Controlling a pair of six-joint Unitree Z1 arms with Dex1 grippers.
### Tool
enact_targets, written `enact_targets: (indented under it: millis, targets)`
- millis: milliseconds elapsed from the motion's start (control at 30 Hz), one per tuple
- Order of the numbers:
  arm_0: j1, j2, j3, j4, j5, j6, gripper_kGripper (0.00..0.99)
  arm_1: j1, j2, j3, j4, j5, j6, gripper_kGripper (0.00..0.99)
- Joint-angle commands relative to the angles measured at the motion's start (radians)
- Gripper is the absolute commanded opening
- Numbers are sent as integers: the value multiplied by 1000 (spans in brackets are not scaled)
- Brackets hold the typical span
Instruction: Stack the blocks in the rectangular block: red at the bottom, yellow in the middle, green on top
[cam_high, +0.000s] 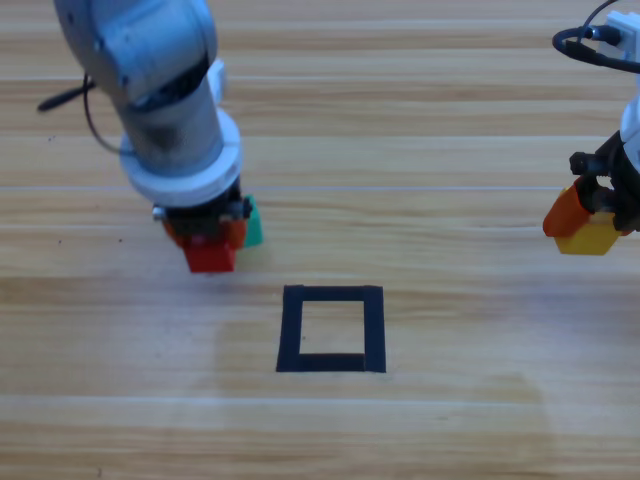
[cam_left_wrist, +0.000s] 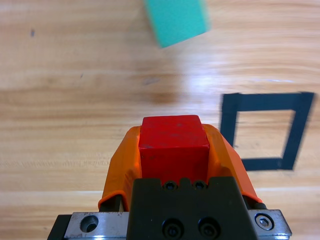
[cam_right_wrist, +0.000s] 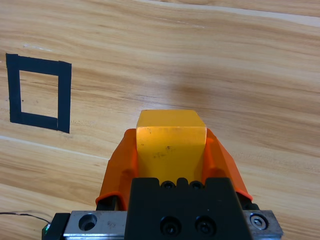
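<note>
Grey rounded arm (cam_high: 165, 90), orange-jawed tool (cam_left_wrist: 172, 150), black screwed body, black cables

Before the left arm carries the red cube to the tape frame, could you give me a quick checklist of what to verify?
1. Left gripper shut on the red cube: ok.
2. Black tape frame has only bare wood inside: ok.
3. Green cube lies on the table, outside the frame: ok.
4. Right gripper shut on the yellow cube, at the right edge, away from the frame: ok.
5. Red cube lifted off the table: cannot tell.
</note>
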Motion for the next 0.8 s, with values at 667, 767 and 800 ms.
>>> enact_targets:
  millis: [667,767,800]
  targets:
    - [-242,251,-340,149,-45,-68,112,27,17,51,16,1,1,160]
    - [-242,289,-390,193,-37,-114,123,27,21,51,16,2,-1,160]
    - [-242,295,-392,193,-35,-129,124,27,24,51,15,4,-4,160]
